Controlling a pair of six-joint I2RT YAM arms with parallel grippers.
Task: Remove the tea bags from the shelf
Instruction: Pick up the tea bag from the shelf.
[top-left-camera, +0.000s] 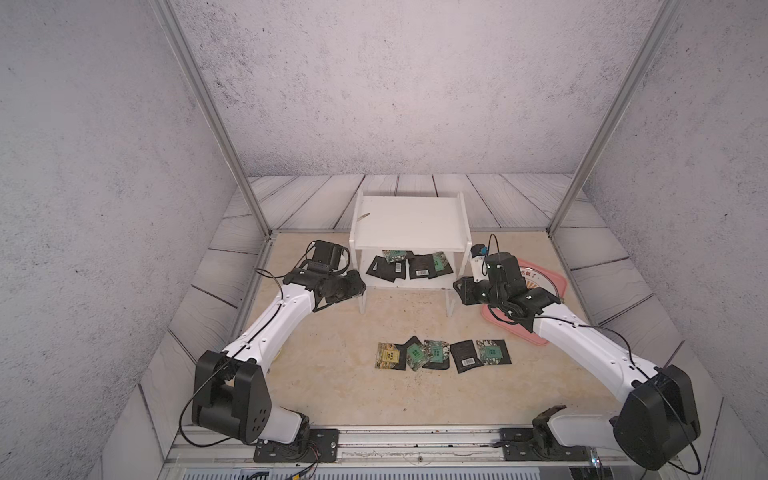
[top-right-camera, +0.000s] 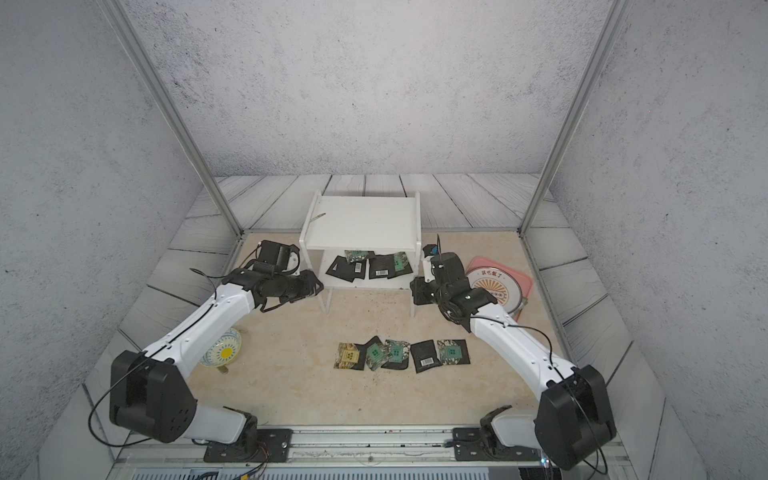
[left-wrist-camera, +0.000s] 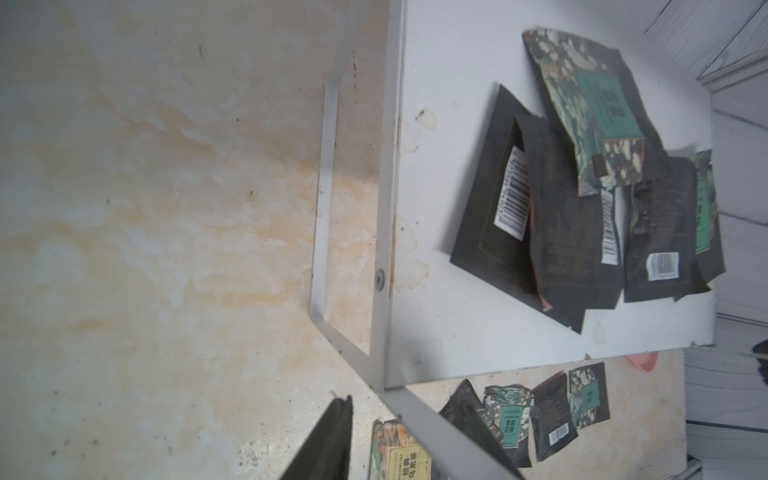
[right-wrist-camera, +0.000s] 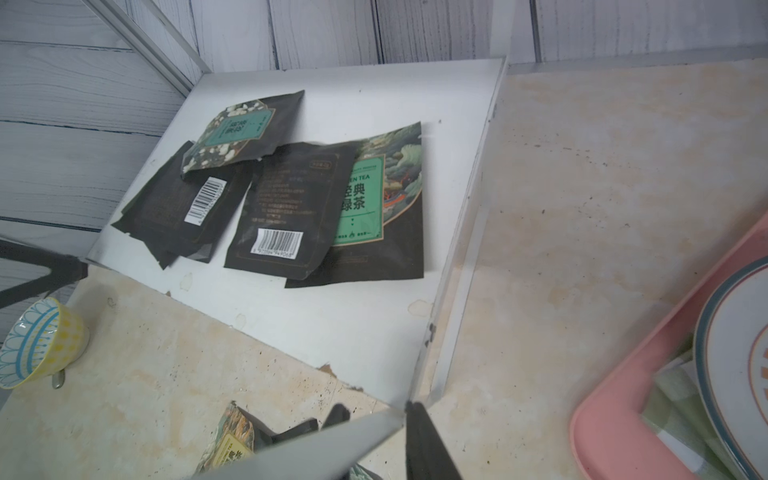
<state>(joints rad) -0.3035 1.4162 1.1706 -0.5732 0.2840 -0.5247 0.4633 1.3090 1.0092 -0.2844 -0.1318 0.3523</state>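
The tea bags (top-left-camera: 409, 266) left on the shelf (top-left-camera: 409, 220) lie flat and overlapping on its lower board (top-left-camera: 409, 283). The pile is strung crosswise between the claws, inward and a little beyond both the left claw (top-left-camera: 359, 291) and the right claw (top-left-camera: 458, 289), each hovering just outside a front leg (top-left-camera: 363, 301), about equally near. Both claws are partly open. The upper board (top-right-camera: 361, 220) leaves only a low slot; the surface (top-left-camera: 332, 374) behind the claws, where a row of bags (top-left-camera: 442, 353) lies, has room.

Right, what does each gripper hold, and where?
The right gripper seems to clasp the shelf by its right front leg; for the left gripper it cannot be told. No tea bags are held.
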